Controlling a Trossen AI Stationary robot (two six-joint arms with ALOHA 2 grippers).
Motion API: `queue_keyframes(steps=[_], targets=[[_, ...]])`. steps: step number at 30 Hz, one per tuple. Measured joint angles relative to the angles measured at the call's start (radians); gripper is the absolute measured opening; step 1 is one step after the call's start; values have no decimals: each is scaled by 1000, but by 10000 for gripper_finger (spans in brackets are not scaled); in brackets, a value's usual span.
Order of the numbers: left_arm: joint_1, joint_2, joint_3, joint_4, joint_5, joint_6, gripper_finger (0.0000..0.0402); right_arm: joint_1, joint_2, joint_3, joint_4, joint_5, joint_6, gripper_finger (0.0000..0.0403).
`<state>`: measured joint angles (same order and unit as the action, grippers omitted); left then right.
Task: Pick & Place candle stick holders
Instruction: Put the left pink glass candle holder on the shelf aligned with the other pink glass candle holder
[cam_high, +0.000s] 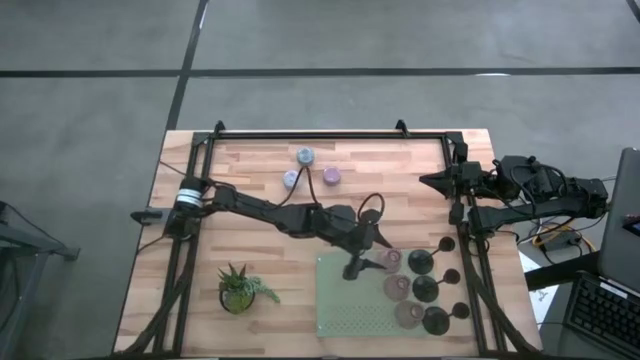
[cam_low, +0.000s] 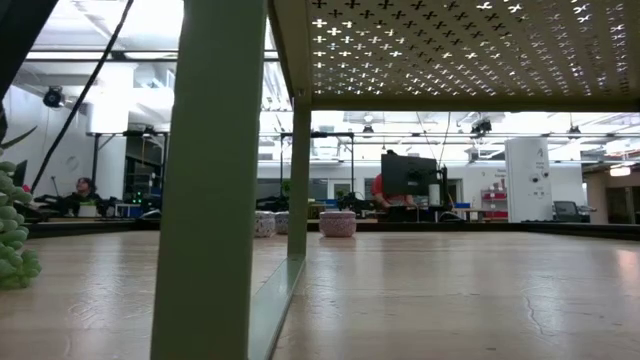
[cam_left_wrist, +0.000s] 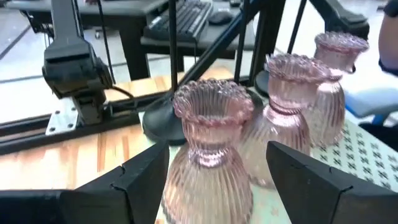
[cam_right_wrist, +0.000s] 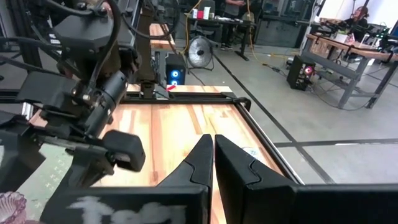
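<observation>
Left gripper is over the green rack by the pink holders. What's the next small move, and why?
Probably close the left gripper on the nearest pink holder. Its fingers stand open on either side of that holder's body, not yet touching it, and the holder stands upright on the rack. The right gripper waits shut at the table's right edge.

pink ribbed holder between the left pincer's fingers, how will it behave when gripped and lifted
The pink ribbed holder looks like clear pressed glass, so it is probably rigid, brittle and fairly heavy for its size. Its vertical ribs may help the left pincer against slipping. It is narrow-necked with a wider base, so a high grip could tilt it toward the neighbouring pink holder.
</observation>
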<state>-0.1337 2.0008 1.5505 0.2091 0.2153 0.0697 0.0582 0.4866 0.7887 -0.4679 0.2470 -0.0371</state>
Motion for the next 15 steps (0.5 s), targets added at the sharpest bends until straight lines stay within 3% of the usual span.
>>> queue_keyframes(steps=[9,15], targets=[[1,-39,0,-203,-7,59,273,0,0,0,-7,0,0,8],[-5,-36,-20,-174,-8,55,272,0,0,0,-8,0,0,8]])
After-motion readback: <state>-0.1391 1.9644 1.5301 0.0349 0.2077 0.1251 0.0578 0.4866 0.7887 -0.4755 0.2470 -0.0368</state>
